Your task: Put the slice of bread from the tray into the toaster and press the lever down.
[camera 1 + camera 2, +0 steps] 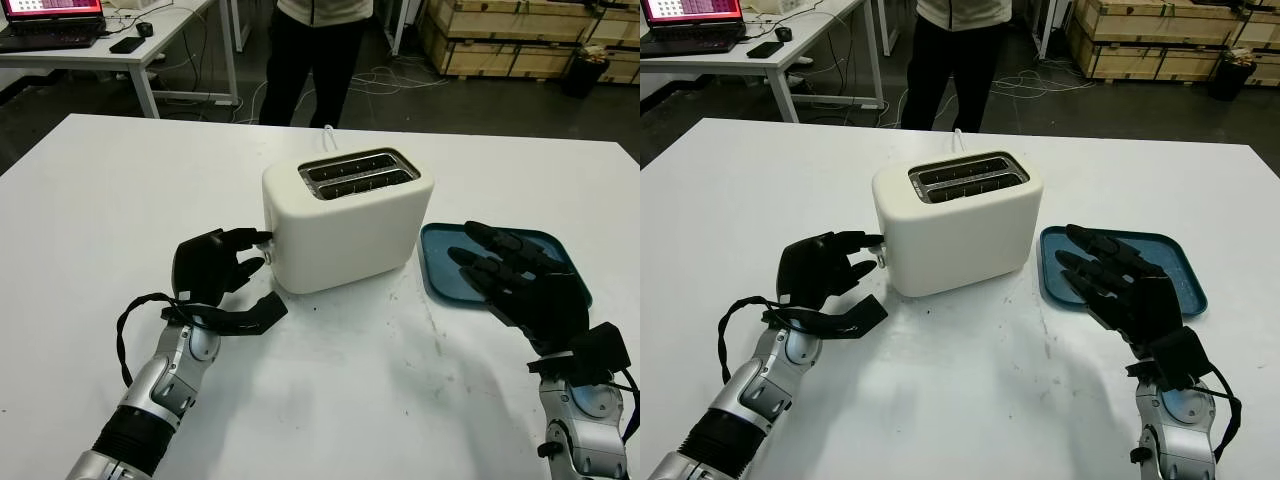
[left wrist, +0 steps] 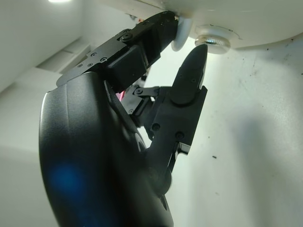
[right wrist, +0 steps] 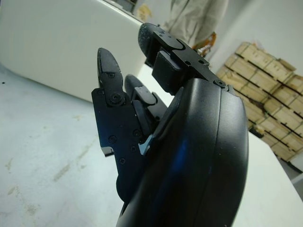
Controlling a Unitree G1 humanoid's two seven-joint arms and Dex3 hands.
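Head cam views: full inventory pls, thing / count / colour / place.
toaster: 1, cream white, table centre, two slots on top
lever: 1, white, on the toaster's end facing the left arm
tray: 1, teal, right of toaster
table: 1, white, carrying everything
desk: 1, white, far left
laptop: 1, red-lit screen, on desk
wooden crates: several, tan, far right on the floor
person: 1, dark trousers, behind table
left robot hand: black, fingers at the lever
right robot hand: black, open, above tray
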